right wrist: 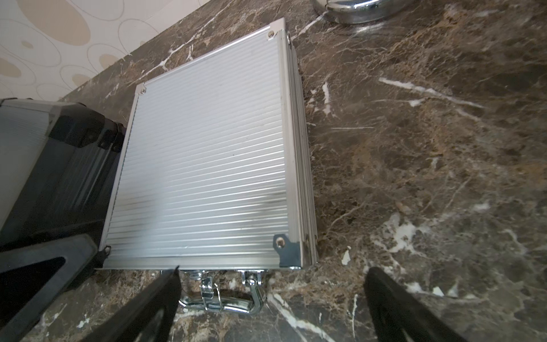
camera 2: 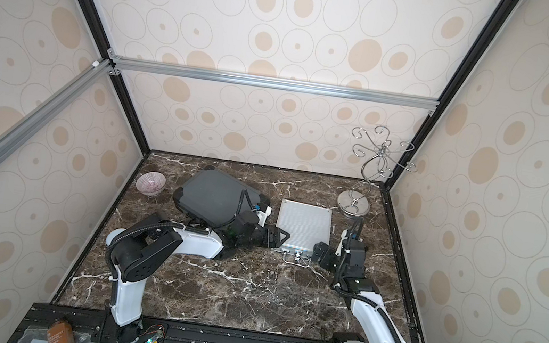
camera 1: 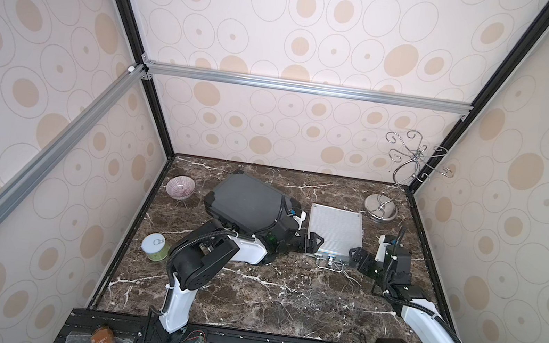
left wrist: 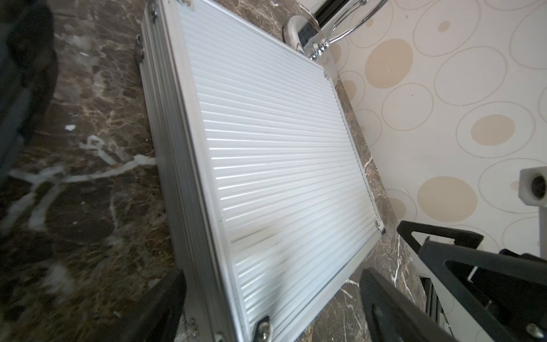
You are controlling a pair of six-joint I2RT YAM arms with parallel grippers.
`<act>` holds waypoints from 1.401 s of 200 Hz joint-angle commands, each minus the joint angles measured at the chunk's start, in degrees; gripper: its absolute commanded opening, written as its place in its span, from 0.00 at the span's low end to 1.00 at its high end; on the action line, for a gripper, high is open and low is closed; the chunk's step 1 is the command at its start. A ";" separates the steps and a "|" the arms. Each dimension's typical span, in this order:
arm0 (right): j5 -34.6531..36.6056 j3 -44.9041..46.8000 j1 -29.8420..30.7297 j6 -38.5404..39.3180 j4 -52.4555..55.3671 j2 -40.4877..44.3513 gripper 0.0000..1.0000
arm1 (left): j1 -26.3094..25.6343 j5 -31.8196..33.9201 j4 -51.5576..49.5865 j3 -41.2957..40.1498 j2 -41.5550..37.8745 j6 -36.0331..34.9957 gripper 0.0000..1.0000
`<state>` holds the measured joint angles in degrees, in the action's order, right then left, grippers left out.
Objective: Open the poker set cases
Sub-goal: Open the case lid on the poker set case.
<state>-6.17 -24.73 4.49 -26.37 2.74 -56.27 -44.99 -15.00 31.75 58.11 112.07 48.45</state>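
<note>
dark grey case [camera 1: 247,201]: lid down, skewed near the rear-left of the bench [camera 1: 266,299]; we judge it waits its turn | left jaws: apart, empty, at the near-left corner of the silver case [camera 1: 334,230], likely to brace it | silver case: shut, flat, right of middle, latches [right wrist: 208,287] facing the near edge within our reach | right jaws: apart, empty, at its near-right corner
</note>
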 commanded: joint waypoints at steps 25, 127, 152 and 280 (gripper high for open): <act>-6.04 2.06 -3.11 -3.93 -3.15 -1.81 1.00 | -0.59 -0.94 -0.29 0.96 -0.53 1.38 0.93; -9.59 3.57 -6.19 -6.93 -6.14 -3.13 1.00 | -1.24 -5.15 4.76 0.25 -1.57 3.97 0.91; -10.96 3.64 -7.23 -7.88 -6.86 -4.29 1.00 | -1.24 -5.96 5.77 0.08 -2.53 4.47 0.90; -16.60 2.34 -9.01 -10.54 -13.55 -12.57 1.00 | -1.23 -7.68 9.70 -0.88 -2.75 6.93 0.89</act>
<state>-21.52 -21.85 -3.97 -35.90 -9.26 -67.57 -45.74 -20.95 37.41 56.97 111.11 54.54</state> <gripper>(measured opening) 0.996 0.892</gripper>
